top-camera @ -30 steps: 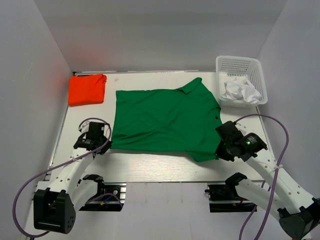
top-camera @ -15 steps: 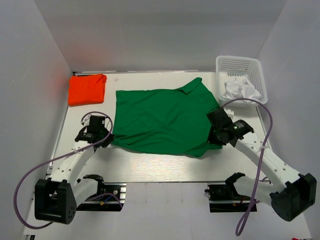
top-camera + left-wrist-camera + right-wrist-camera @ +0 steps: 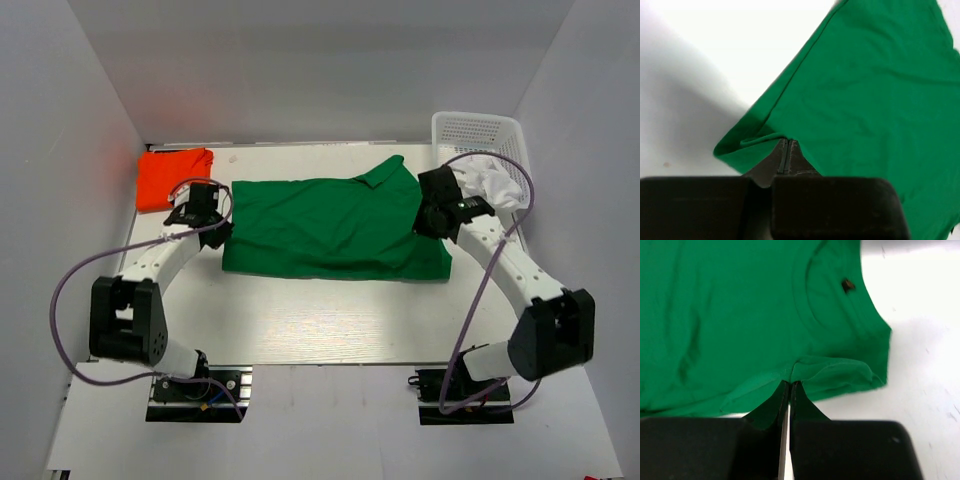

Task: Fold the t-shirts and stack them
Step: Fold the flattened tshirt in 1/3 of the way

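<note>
Counting two hands, both with dark, tapering fingers pressed together. Left hand (image 3: 788, 145) clamped on a small raised fold at the left edge of the green t-shirt (image 3: 865, 100), a stitched hem running away from the pinch toward the far side. Right hand (image 3: 790, 385) clamped likewise on a puckered fold of the same shirt's right edge, close to a curved seam and a tiny dark spot on the cloth. Seen from above, left hand (image 3: 216, 226) and right hand (image 3: 426, 226) at opposite ends of the one green t-shirt (image 3: 330, 225), with that shirt spread between them as a wide, flat band across the middle of the desk (image 3: 330, 325): soft matte cloth, gently rippled, near edge almost straight, small sleeve (image 3: 385, 172) poking out at the far right. Two t-shirts in all. Second one, the orange-red t-shirt (image 3: 173, 178), folded into a neat squarish pad in the far left corner of the desk, just beyond the left hand and apart from the green. One basket (image 3: 478, 121) in the far right corner, white plastic mesh, rectangular, with one crumpled white cloth (image 3: 497, 183) inside, just behind the right arm. Desk pale and smooth, with faint planks.
</note>
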